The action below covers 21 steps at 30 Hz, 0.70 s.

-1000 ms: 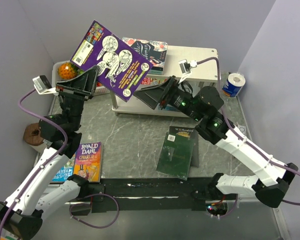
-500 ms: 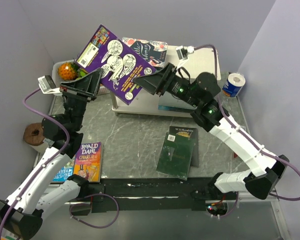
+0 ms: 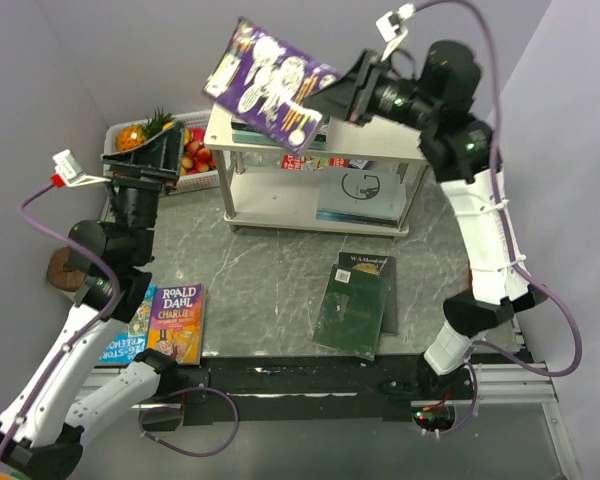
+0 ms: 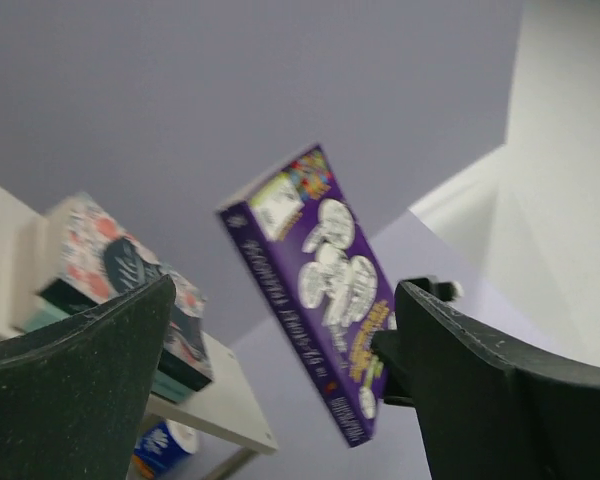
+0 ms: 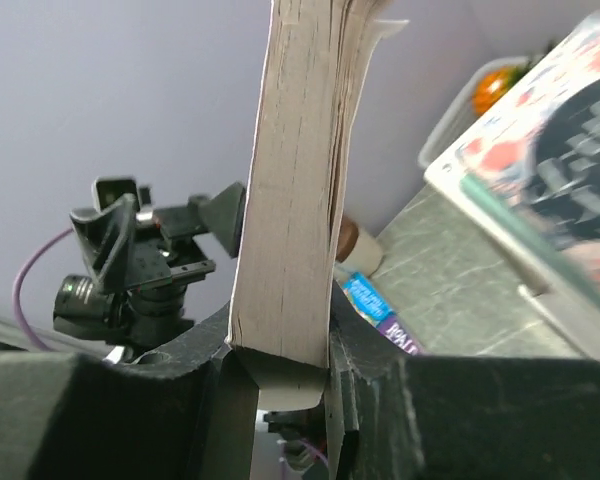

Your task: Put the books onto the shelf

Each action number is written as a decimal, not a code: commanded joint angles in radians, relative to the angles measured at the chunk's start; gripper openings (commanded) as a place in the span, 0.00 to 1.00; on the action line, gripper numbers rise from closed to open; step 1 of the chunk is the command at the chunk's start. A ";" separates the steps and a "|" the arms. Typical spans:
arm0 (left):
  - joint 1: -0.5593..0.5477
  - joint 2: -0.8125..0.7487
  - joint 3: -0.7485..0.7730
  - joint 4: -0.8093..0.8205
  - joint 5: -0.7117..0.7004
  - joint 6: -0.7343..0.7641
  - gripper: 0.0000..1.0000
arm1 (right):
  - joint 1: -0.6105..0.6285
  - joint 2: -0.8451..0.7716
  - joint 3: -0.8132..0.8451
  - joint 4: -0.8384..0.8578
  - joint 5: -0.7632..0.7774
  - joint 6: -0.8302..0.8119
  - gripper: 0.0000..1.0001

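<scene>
The purple cartoon book (image 3: 270,85) hangs tilted above the shelf (image 3: 270,200). It is pinched at 1 edge by the right hand (image 3: 330,98), probably high so that it clears the shelved books (image 4: 110,270) on the top tier. The left hand (image 3: 165,158) is spread wide, grasping nothing. The right wrist view shows the page edge wedged between the jaws. The left wrist view shows cover and spine free of the left fingers. The dark green book (image 3: 355,305) waits on the worktop (image 3: 270,280).
</scene>
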 commanded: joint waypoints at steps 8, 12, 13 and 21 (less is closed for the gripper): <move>0.019 -0.034 -0.021 -0.157 -0.181 0.161 0.98 | -0.216 0.101 0.112 -0.080 -0.261 0.041 0.00; 0.030 0.002 0.004 -0.180 -0.141 0.152 0.98 | -0.257 0.147 0.111 -0.022 -0.323 0.093 0.00; 0.030 0.012 0.004 -0.178 -0.135 0.152 0.98 | -0.264 0.153 0.106 -0.010 -0.333 0.104 0.00; 0.039 0.046 -0.007 -0.160 -0.100 0.135 0.98 | -0.319 0.222 0.091 0.157 -0.374 0.204 0.00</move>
